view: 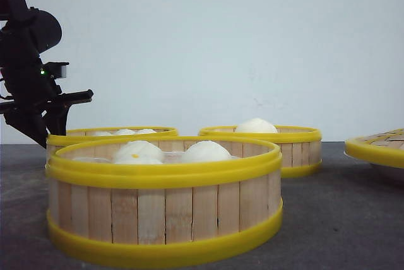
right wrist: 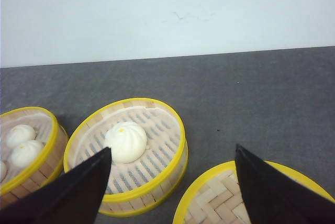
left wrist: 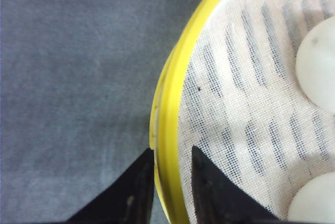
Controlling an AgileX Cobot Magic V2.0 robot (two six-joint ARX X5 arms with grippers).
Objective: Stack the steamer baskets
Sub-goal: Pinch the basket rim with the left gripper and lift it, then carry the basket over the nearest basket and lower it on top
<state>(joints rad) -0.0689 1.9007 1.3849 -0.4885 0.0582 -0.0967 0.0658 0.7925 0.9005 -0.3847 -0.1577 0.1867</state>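
Left wrist view shows my left pincer (left wrist: pixel 172 182) astride the yellow rim of the back-left steamer basket (left wrist: pixel 251 103), one finger outside the wall, one inside on the mesh liner, jaws close on the rim; whether they are clamped I cannot tell. Front view places that basket (view: pixel 113 133) behind the front basket (view: pixel 165 200) near the bench's front edge; the third basket (view: pixel 278 147) sits back-centre. All hold buns. My right pincer (right wrist: pixel 167 182) hangs wide open, gripping nothing, over the woven lid (right wrist: pixel 246 203) at the right. Risks, in my judgement: a single-sided rim grip may let the basket tilt on lifting and roll its buns (left wrist: pixel 319 67); the inner finger could snag the liner; the glossy rim may slip.
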